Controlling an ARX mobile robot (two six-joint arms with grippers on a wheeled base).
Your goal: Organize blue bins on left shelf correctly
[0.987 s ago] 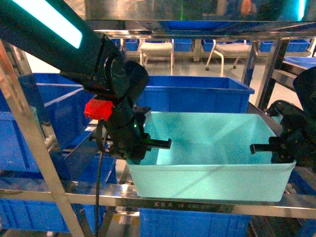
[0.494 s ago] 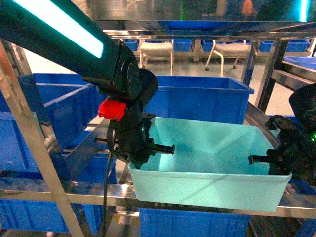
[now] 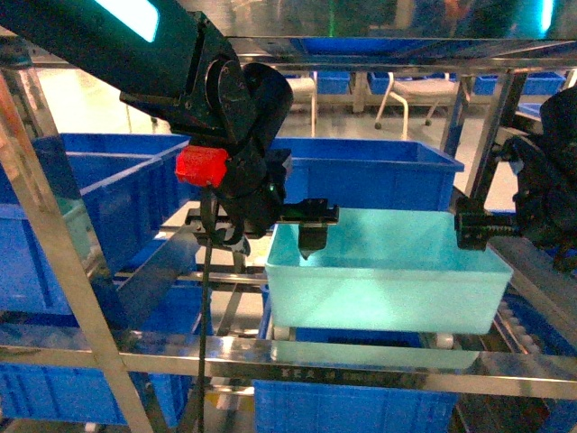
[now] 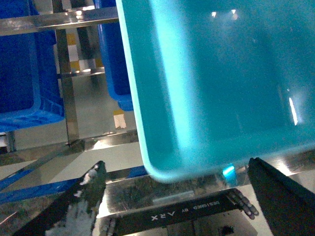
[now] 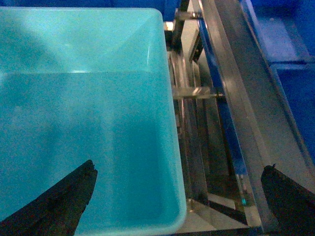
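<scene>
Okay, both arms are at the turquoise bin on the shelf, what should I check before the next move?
1. Left gripper open: ok, its fingers stand wide apart, astride the bin's left rim.
2. Right gripper open: ok, fingers wide apart, astride the right rim.
3. Bin empty: ok, nothing shows inside it in any view.
4. Bin behind the shelf's front rail: ok, in the head view.
5. Bin seated flat on the rollers: cannot tell, its underside is hidden.
6. Room behind: cannot tell, the dark blue bin stands right behind it, and the pictures do not settle whether the two touch.
</scene>
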